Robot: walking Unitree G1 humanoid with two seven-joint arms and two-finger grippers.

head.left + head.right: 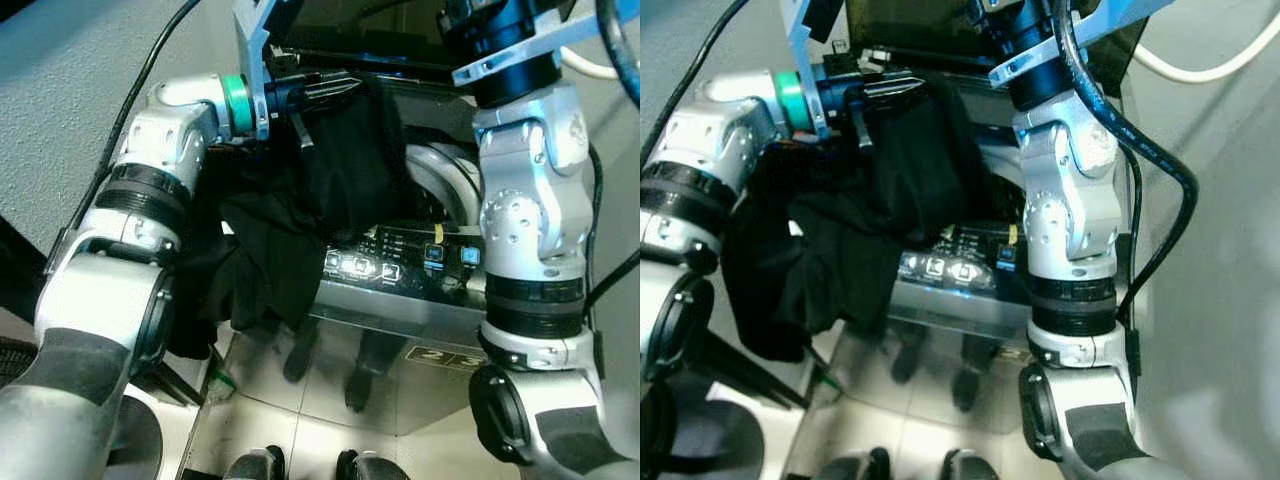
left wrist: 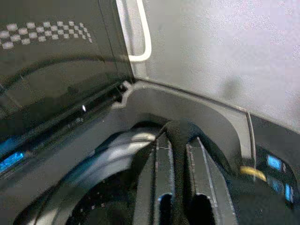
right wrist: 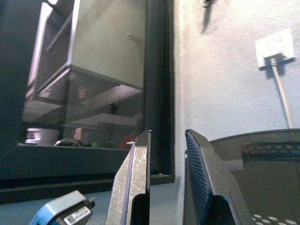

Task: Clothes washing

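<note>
Overhead, left gripper (image 1: pixel 345 88) clamping black garment (image 1: pixel 330 190)

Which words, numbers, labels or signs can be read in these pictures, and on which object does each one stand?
No text can be read for sure.
Lit blue icons on the washing machine's control panel: too blurred to read.
Yellowish marks on the washing machine's front: perhaps digits, too blurred.
Label on the blue part beside the right end effector: too small to read.
Checkered pattern on the lid: no letters.

I count one black garment (image 1: pixel 330 190), one washing machine (image 1: pixel 440 300), and my two tools (image 1: pixel 325 92) (image 3: pixel 166 178).
</note>
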